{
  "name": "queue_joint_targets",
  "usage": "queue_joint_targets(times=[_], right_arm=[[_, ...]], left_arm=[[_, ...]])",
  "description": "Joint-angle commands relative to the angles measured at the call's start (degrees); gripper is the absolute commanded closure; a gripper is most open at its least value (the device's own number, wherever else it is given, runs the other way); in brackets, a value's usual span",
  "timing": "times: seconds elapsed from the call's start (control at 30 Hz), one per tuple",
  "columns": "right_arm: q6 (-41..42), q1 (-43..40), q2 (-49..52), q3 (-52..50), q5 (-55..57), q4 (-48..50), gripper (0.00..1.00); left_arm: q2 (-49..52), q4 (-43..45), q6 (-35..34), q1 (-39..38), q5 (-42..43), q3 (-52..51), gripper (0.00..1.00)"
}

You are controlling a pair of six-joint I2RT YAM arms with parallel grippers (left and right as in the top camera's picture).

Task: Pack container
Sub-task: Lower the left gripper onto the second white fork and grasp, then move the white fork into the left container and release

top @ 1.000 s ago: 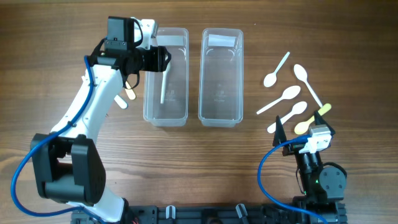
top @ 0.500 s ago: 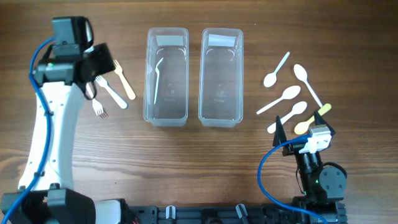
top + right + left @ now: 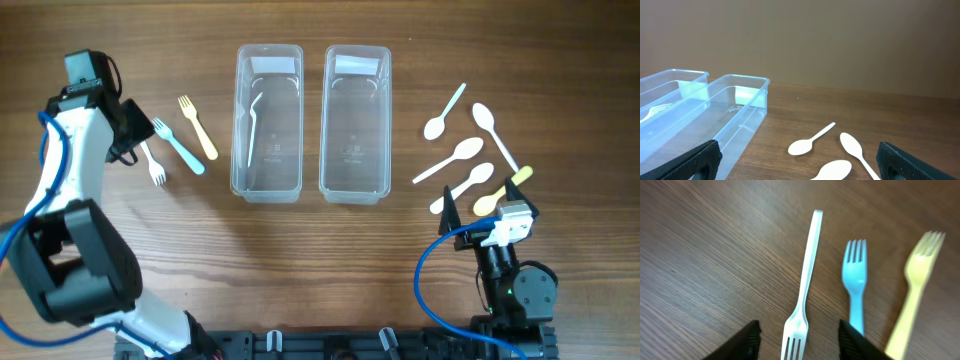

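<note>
Three forks lie on the wood-grain table (image 3: 700,255). The white fork (image 3: 807,275) has its tines toward the camera. Its head sits between the two dark jaws at the bottom edge, which stand apart on either side with a gap to the fork. Just beside it, the blue fork (image 3: 855,275) lies with its tines pointing away, its handle passing behind the jaw on that side. The yellow fork (image 3: 917,280), slightly blurred, lies tilted next to the blue fork, tines also pointing away.

Overhead straight down; left wrist close over forks (image 3: 807,265); right wrist low toward containers (image 3: 740,78).
</note>
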Motion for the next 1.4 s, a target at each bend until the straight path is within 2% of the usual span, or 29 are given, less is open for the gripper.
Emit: queue_joint_targets(times=[0.0,0.17,0.23,0.3,0.37,0.5,0.57,0.63,0.7,0.87,0.9,1.0,1.07,1.17,1.37], right_arm=[[-0.31,-0.20,-0.11,-0.09,-0.31,0.31,0.00],[-0.28,-0.20,-0.11,-0.09,-0.31,0.31,0.00],[-0.28,-0.20,-0.11,-0.09,-0.31,0.31,0.00],[-0.28,-0.20,-0.11,-0.09,-0.31,0.31,0.00],[-0.31,-0.20,-0.11,-0.09,-0.31,0.31,0.00],[-0.28,-0.20,-0.11,-0.09,-0.31,0.31,0.00],[-0.28,-0.20,-0.11,-0.09,-0.31,0.28,0.00],[-0.31,-0.20,-0.11,-0.09,-0.31,0.31,0.00],[-0.28,-0.20,-0.11,-0.09,-0.31,0.31,0.00],[-0.28,-0.20,-0.11,-0.09,-0.31,0.31,0.00],[-0.28,-0.20,-0.11,-0.09,-0.31,0.31,0.00],[-0.28,-0.20,-0.11,-0.09,-0.31,0.31,0.00],[-0.28,-0.20,-0.11,-0.09,-0.31,0.31,0.00],[-0.28,-0.20,-0.11,-0.09,-0.31,0.31,0.00],[-0.31,-0.20,-0.11,-0.09,-0.31,0.31,0.00]], left_arm=[[4.98,0.17,-0.57,0.37,1.51,-0.42,0.55],[10.36,0.17,-0.24,0.37,2.03,-0.42,0.55],[11.61,0.17,-0.24,0.37,2.03,-0.42,0.57],[12.24,0.20,-0.24,0.37,2.03,-0.44,0.67],[12.28,0.26,-0.24,0.37,2.01,-0.44,0.82],[12.28,0.35,-0.22,0.37,1.99,-0.44,0.86],[12.28,0.44,-0.24,0.37,2.01,-0.44,0.96],[12.24,0.46,-0.20,0.37,2.01,-0.37,0.96],[11.19,-0.87,2.95,0.37,1.92,1.11,0.96],[4.09,-8.15,4.55,-0.07,1.88,10.34,0.96],[1.31,-9.03,4.55,-0.72,3.23,12.63,0.96],[-6.14,-6.21,5.40,-3.87,16.41,14.05,0.96],[-8.17,-4.50,6.03,-6.51,22.29,14.05,0.96],[-8.35,-4.09,6.03,-11.41,23.43,13.94,0.96],[-2.49,-4.13,6.05,-21.11,23.43,13.79,0.96]])
